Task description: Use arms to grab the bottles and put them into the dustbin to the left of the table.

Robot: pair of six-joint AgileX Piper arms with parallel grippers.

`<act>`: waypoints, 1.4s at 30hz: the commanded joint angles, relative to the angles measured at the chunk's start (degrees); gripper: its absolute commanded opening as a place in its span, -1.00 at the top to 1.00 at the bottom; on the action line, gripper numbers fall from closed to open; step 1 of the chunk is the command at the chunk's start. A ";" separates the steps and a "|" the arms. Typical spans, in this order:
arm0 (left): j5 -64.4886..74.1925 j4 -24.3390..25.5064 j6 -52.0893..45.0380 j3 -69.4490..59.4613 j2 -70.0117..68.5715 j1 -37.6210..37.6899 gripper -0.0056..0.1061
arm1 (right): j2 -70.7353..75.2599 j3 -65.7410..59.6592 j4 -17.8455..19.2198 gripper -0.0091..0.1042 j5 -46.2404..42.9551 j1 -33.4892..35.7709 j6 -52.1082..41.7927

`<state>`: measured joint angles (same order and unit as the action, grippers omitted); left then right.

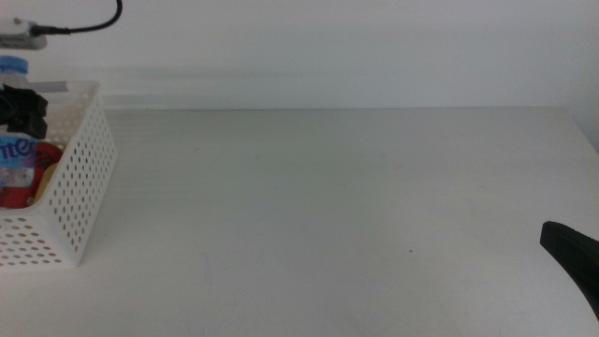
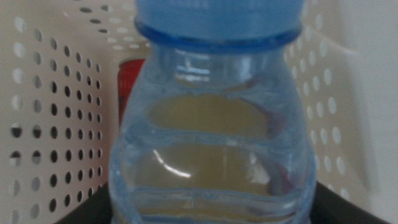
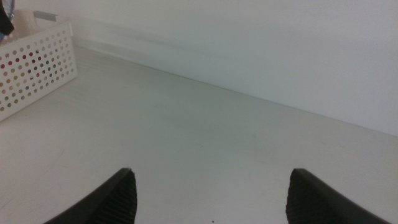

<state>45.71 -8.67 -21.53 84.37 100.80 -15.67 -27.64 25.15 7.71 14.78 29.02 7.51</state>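
The clear water bottle (image 2: 211, 143) with its blue cap (image 2: 217, 15) fills the left wrist view, held upright between the dark jaws of my left gripper (image 2: 211, 208), which is shut on it. In the middle view the left gripper (image 1: 22, 109) holds this bottle (image 1: 15, 154) over the inside of the white perforated dustbin (image 1: 82, 178) at the table's left edge. A red can (image 2: 129, 81) lies inside the dustbin behind the bottle. My right gripper (image 3: 211, 196) hangs open over bare table (image 1: 328, 206) at the right, nothing between its jaws.
The dustbin's perforated walls (image 2: 56, 112) stand close around the held bottle. A black cable (image 1: 94, 23) trails above the left arm. The tip of the right gripper (image 1: 573, 257) shows at the middle view's lower right. A white wall stands behind the table.
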 commanded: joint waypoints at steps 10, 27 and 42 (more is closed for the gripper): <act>-4.13 0.74 0.06 2.33 0.93 0.08 0.54 | -0.49 1.95 0.83 -0.27 -4.18 0.04 -0.58; -0.74 -1.58 0.06 2.33 2.54 0.14 -0.67 | -0.49 1.95 0.83 -0.27 -4.18 0.04 -0.58; -1.83 -6.31 0.76 2.39 -2.84 0.14 -0.72 | -0.49 1.90 0.81 -0.27 -4.18 0.04 -0.58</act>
<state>46.71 -12.22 -21.59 85.02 102.57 -15.70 -27.69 25.15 7.73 14.78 29.02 7.47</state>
